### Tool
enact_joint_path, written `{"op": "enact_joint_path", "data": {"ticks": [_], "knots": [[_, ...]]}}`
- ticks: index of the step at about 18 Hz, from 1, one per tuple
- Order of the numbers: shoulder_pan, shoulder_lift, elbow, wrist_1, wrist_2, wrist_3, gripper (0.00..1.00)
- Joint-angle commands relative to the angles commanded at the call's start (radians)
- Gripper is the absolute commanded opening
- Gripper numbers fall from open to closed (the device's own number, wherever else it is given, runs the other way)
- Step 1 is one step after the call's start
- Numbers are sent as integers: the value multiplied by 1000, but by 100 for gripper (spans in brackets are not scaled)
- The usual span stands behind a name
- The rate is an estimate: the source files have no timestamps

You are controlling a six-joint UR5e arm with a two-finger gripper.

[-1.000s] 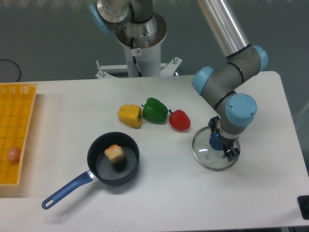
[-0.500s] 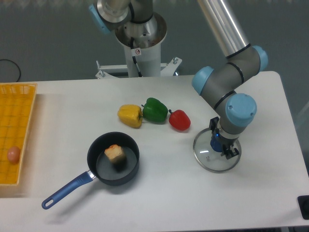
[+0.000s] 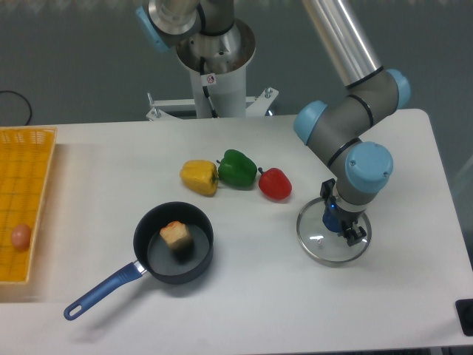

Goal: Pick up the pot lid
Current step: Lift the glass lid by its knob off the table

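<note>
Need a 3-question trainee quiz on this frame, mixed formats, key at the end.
1. Where are the fingertips of the gripper?
a) at the pan handle
b) beside the knob of the lid
c) at the yellow pepper
2. True or false: the brown block lies inside the black pan.
3. Fill in: the pepper closest to the lid is ____.

Key: 1 b; 2 true; 3 red

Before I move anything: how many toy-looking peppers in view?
3. Yellow pepper at left, green pepper in the middle, red pepper at right, nearest the pot lid. Any behind the arm would be hidden.
</note>
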Motion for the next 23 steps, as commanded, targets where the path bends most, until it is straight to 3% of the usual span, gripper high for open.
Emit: {"op": "enact_joint_path", "data": {"ticks": [15, 23], "knots": [[0, 46, 0, -17, 3, 2, 63], [-3, 136, -3, -81, 3, 2, 63]]}}
